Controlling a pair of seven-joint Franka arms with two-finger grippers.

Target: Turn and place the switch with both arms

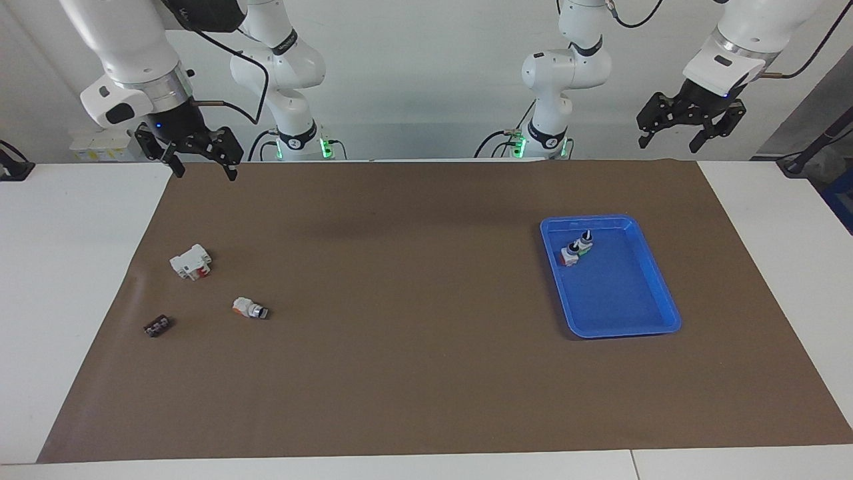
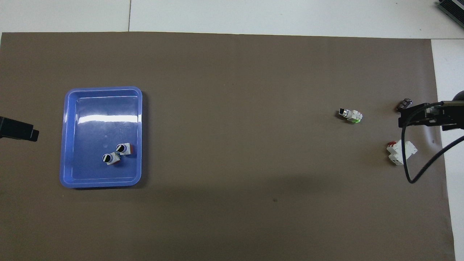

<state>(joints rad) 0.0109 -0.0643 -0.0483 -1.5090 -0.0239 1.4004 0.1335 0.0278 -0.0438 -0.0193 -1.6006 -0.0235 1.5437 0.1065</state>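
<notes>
Toward the left arm's end of the worktop [image 1: 426, 467] we see a blue tray [image 1: 656, 280] on the brown mat [image 1: 413, 347], and the switch [image 1: 568, 255] stands in it, in the part nearer to the robots, touching a second, green-based switch [image 1: 585, 243] just beside it. From the facing view we can read their base colours, red-orange on one and green on the other; from overhead we mostly see two black knobs with white pointers, the switch [image 2: 108, 158] and its neighbour [image 2: 124, 148] side by side.

We find the left pincer [image 1: 685, 130] raised high, its fingers spread wide and holding nothing, above the mat's edge at its own end, about midway along. Overhead shows only a dark tip of it [image 2: 18, 129] at the edge, beside the tray [image 2: 67, 145]. The right pincer [image 1: 198, 160] hangs over the mat's edge at the right arm's end, likewise wide and empty; overhead it appears as a black bar [image 2: 427, 116] with a cable.

At that end lie a white block with red parts [image 1: 190, 261], an orange-and-white switch with a silver-black end [image 1: 249, 309], and a small dark part [image 1: 156, 327], all well apart from the tray. Overhead, that loose switch's base [image 2: 351, 115] looks green instead.
</notes>
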